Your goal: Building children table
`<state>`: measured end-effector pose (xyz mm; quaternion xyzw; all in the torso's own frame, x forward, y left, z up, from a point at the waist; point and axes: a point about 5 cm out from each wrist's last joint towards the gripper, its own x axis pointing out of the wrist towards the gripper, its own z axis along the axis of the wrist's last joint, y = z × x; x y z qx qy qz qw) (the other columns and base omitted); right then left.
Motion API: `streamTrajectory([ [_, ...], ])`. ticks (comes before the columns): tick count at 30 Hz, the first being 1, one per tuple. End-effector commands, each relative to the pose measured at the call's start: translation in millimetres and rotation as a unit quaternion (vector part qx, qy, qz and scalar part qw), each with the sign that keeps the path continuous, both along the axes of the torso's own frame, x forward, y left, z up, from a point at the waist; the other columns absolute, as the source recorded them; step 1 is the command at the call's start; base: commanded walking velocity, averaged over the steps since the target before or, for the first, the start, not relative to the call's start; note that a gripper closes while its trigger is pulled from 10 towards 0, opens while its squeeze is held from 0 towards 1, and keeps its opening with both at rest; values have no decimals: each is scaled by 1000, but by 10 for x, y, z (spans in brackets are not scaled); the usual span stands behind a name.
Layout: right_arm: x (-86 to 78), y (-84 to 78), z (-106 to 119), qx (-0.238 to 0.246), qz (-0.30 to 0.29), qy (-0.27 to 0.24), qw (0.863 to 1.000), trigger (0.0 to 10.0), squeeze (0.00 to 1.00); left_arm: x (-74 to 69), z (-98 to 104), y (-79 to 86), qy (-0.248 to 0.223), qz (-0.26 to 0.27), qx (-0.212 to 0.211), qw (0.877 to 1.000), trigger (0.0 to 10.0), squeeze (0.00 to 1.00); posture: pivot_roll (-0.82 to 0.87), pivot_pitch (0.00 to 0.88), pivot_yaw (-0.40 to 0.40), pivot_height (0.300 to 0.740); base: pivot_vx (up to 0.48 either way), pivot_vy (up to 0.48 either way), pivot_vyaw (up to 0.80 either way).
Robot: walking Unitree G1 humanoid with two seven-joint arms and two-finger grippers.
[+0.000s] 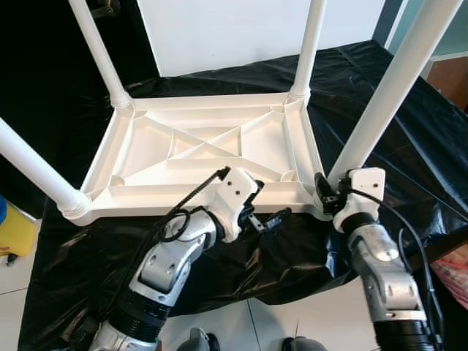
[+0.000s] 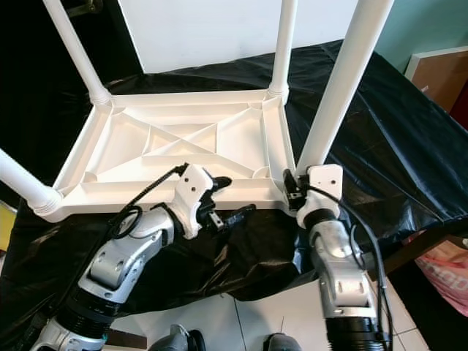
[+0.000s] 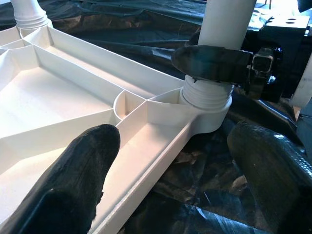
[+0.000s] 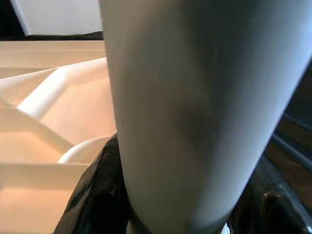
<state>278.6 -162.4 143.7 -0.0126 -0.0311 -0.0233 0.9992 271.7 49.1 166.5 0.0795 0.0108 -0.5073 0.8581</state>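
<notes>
Upside down on a black plastic sheet (image 1: 409,124) lies the white plastic children's table (image 1: 212,146), its ribbed underside facing up: a raised rim runs round the rectangle, and diagonal and straight stiffening ribs cross the shallow panel inside. Four round white legs stand up from threaded collars at the corners, the two far ones (image 1: 99,51) (image 1: 311,44) rising past the top of the head views, the near left leg (image 1: 33,172) leaning out toward the robot's left. The near right leg (image 1: 395,80) is the one being worked on; the right gripper (image 1: 327,191) is closed round its base just above the collar, black fingers (image 3: 214,61) wrapped against the white tube. The left gripper (image 1: 252,197) sits at the table's near edge, its two fingers spread apart with one (image 3: 78,180) over the inner trough and the other (image 3: 273,170) outside the rim, grasping nothing. Pale floor tiles (image 1: 14,285) show beneath the sheet.
</notes>
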Motion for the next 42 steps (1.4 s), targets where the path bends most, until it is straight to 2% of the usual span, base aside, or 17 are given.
streamTrajectory([
  [1,-60,-61,-253,0,-51,63,997,10000,0,-13,-7,-5,3,-6,2,1000,10000,0,-97,102,64,740,0,0,0],
  [2,-70,-61,-273,10,-86,66,994,10000,0,-9,-6,-3,2,-7,4,1000,10000,0,-95,98,65,740,0,0,0],
  [3,-70,-61,-273,10,-86,66,994,10000,0,-9,-6,-3,2,-7,4,1000,10000,0,-95,98,65,740,0,0,0],
  [4,-80,-46,-283,20,-113,67,991,10000,0,-7,-5,-4,1,-7,4,1000,10000,0,-91,94,66,740,0,0,0],
  [12,-56,78,-216,35,-103,51,993,10000,0,10,28,-29,-5,-12,1,1000,10000,0,-96,80,65,740,0,0,0],
  [25,-47,117,-161,22,-105,38,994,10000,0,8,32,-37,-6,-12,1,1000,10000,0,-93,75,55,740,0,0,0],
  [26,-41,113,-148,20,-104,34,994,10000,702,13,35,-37,-7,-11,1,1000,10000,0,-92,71,52,740,0,0,0],
  [27,-36,108,-133,18,-102,30,994,10000,1000,20,41,-37,-8,-10,0,1000,10000,0,-92,68,51,740,0,0,0],
  [34,-31,74,-98,23,-82,10,996,10000,1000,50,53,-42,-13,-7,0,1000,10000,0,-96,51,41,740,0,0,0],
  [39,-31,23,-75,30,-27,-12,999,10000,1000,87,65,-49,-18,-4,-2,1000,10000,0,-114,27,44,740,0,0,0],
  [42,-32,-34,-45,30,30,-26,999,10000,1000,75,44,-54,-19,-10,2,1000,10000,0,-115,19,46,740,0,0,0],
])
